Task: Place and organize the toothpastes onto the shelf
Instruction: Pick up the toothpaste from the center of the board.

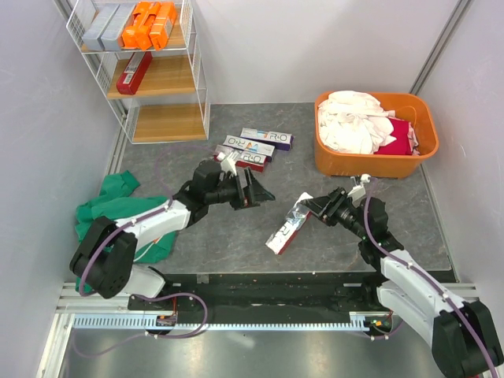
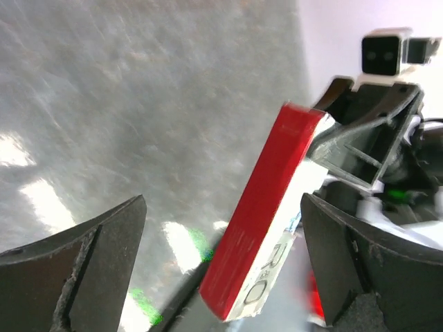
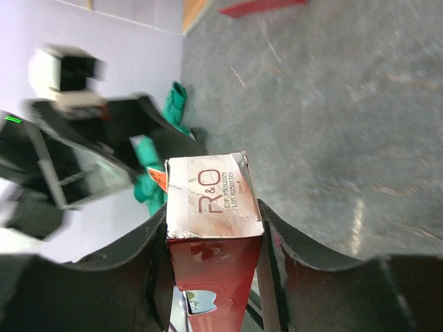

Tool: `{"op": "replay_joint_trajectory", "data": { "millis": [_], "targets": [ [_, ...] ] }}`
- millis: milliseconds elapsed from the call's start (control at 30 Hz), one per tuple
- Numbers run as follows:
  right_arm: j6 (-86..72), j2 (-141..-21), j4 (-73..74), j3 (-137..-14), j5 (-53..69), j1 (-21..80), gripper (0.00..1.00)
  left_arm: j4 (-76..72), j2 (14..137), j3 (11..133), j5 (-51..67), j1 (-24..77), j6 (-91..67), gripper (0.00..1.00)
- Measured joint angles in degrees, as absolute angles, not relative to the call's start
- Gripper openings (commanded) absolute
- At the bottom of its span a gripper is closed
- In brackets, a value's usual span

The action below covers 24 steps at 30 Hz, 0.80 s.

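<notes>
Top external view shows the right end effector (image 1: 313,209) pinching one end of a red-and-white toothpaste carton (image 1: 287,231), which slants away ahead of its fingers; I cannot tell whether the far end rests on the table (image 1: 236,236). Just across from it, the left end effector (image 1: 250,189) faces that carton with its fingers spread wide and nothing between them. That looks to me like a hand-over being set up, since the shelf (image 1: 169,122) stands well behind the left end effector and farther from the right one. Two white-and-purple cartons (image 1: 253,146) and a white-and-red one lie flat just behind the left end effector. On the shelf, grey cartons (image 1: 106,25) and orange cartons (image 1: 150,24) fill the top board, with a red carton (image 1: 134,72) below.
</notes>
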<state>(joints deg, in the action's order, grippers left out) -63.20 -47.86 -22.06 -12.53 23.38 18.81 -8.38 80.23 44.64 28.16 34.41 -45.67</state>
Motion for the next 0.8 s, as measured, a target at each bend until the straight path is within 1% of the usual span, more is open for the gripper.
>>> {"op": "replay_joint_trajectory", "data": {
  "millis": [133,233,400,533,733,800],
  "targets": [
    [-63.2,-43.4,-18.44,-15.66,21.21,18.87,0.25,-27.51,82.0,36.32,37.43,32.21,-57.89,1.0],
    [-63.16,-38.79,-15.09,-18.13,17.87,18.9,0.25,-41.67,84.73,34.44,41.41,32.25,-65.41,1.0],
    [-62.85,-32.95,-11.44,-21.26,10.61,18.9,0.26,-56.47,87.5,33.89,43.94,32.4,-73.47,1.0],
    [-62.89,-31.18,-9.69,-22.68,5.87,18.9,0.26,-60.97,87.53,34.11,44.05,33.61,-75.44,1.0],
    [-63.18,-31.31,-7.68,-24.6,2.68,18.9,0.26,-58.52,87.55,36.47,43.62,36.47,-74.91,0.99],
    [-63.2,-30.98,-7.35,-25.02,1.91,18.9,0.26,-58.19,87.59,37.01,43.48,36.51,-74.87,0.97]
  ]
}}
